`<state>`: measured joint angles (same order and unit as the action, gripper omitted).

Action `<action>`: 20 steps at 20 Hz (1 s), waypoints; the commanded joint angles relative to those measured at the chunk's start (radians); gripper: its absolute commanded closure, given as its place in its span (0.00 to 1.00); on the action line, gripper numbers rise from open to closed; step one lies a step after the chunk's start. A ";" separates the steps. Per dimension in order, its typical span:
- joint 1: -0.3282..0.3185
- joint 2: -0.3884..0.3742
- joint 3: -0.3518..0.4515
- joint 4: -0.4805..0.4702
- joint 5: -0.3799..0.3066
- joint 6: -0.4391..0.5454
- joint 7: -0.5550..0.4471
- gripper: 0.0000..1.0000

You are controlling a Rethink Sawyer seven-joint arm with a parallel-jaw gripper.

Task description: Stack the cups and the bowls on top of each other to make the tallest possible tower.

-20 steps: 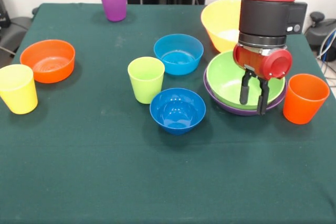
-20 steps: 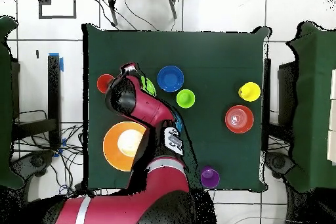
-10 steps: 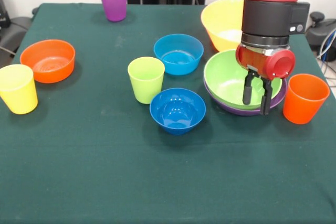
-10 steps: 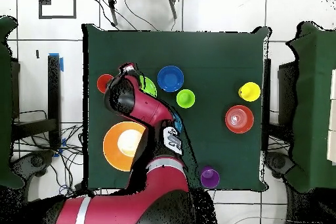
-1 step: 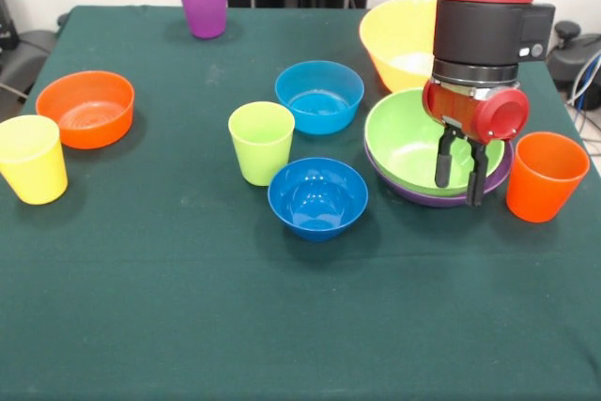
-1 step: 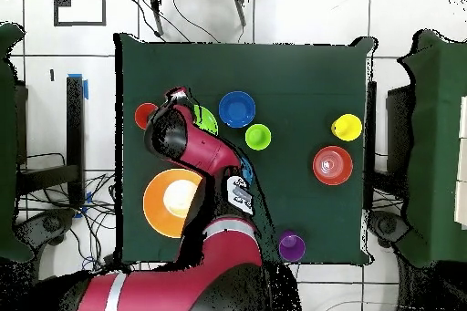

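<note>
Tool straddles green bowl's rim (nested in purple bowl).

Green-clothed table — four cups and scattered bowls on it.

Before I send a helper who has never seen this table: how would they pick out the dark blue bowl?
Start at the green table in the front view and find the lime green cup near its middle. The dark blue bowl sits just beside that cup, on the near side. It is deeper in colour than the light blue bowl farther back, and it stands alone.
</note>
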<state>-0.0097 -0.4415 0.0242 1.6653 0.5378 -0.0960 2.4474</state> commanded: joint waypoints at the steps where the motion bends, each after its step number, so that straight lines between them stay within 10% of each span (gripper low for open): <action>1: 0.003 0.069 0.087 0.039 -0.002 0.053 0.143 0.00; 20: 0.006 0.011 0.074 0.106 -0.003 0.077 0.144 0.00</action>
<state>0.0000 -0.4559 0.0219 1.7210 0.5378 -0.0958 2.4474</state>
